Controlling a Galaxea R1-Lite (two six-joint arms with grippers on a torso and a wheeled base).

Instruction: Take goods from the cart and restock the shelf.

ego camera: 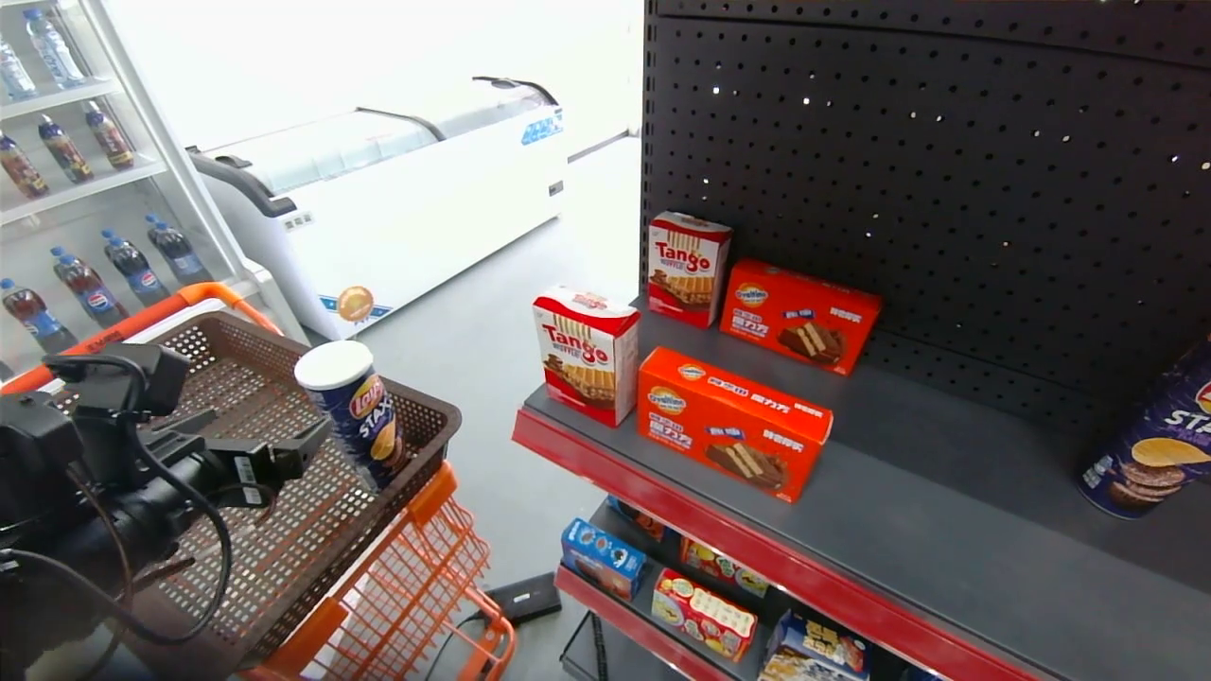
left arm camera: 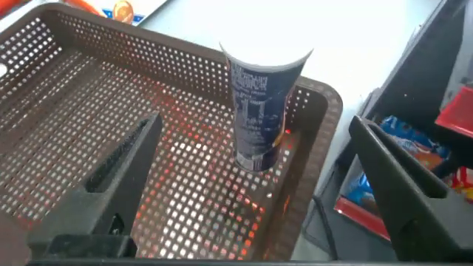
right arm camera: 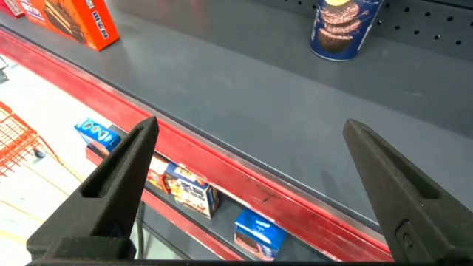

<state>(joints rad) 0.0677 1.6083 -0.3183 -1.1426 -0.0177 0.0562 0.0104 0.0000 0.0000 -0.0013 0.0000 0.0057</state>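
A dark blue chips can (ego camera: 355, 411) with a white lid stands upright in the brown mesh basket (ego camera: 284, 530) on top of the orange cart (ego camera: 416, 586). My left gripper (ego camera: 274, 446) hovers over the basket just short of the can (left arm camera: 259, 111), open and holding nothing (left arm camera: 256, 127). My right gripper (right arm camera: 251, 129) is open and empty above the front edge of the grey shelf board (right arm camera: 244, 96). A second chips can (right arm camera: 344, 26) stands on the shelf (ego camera: 946, 501) at its far right (ego camera: 1149, 445).
On the shelf's left part stand two red-and-white wafer boxes (ego camera: 587, 352) (ego camera: 688, 267) and two orange biscuit boxes (ego camera: 733, 421) (ego camera: 799, 315). Black pegboard (ego camera: 946, 170) backs it. A lower shelf (ego camera: 700, 615) holds several packets. A freezer (ego camera: 397, 199) and drinks cooler (ego camera: 76, 189) stand behind.
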